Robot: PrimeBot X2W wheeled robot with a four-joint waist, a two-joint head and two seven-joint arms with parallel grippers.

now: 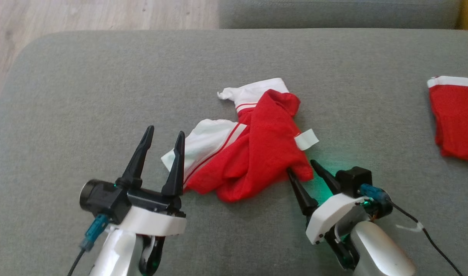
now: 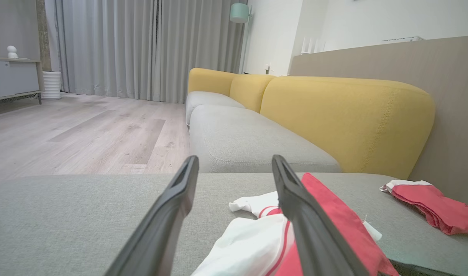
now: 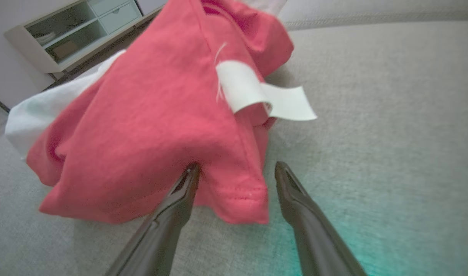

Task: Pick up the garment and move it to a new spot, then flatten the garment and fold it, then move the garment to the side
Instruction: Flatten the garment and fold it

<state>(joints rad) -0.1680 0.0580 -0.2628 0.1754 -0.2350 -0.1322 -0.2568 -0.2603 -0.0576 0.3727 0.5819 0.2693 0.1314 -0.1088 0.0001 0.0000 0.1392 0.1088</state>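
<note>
A crumpled red and white garment (image 1: 253, 149) lies in a heap in the middle of the grey cushion (image 1: 103, 84); a white label sticks out on its right side. My right gripper (image 1: 302, 165) stands open at the garment's near right corner, one finger under or against the red hem (image 3: 237, 195), the other beside it on the cushion. In the right wrist view the hem sits between the fingers of the right gripper (image 3: 237, 166). My left gripper (image 1: 165, 132) is open at the garment's white left edge (image 2: 249, 245), one finger over the white cloth, holding nothing.
A second red garment with a white band (image 1: 456, 115) lies at the cushion's right edge. Wooden floor (image 1: 84, 15) lies beyond the cushion's left and far edges. A yellow sofa back (image 2: 333, 111) rises on one side.
</note>
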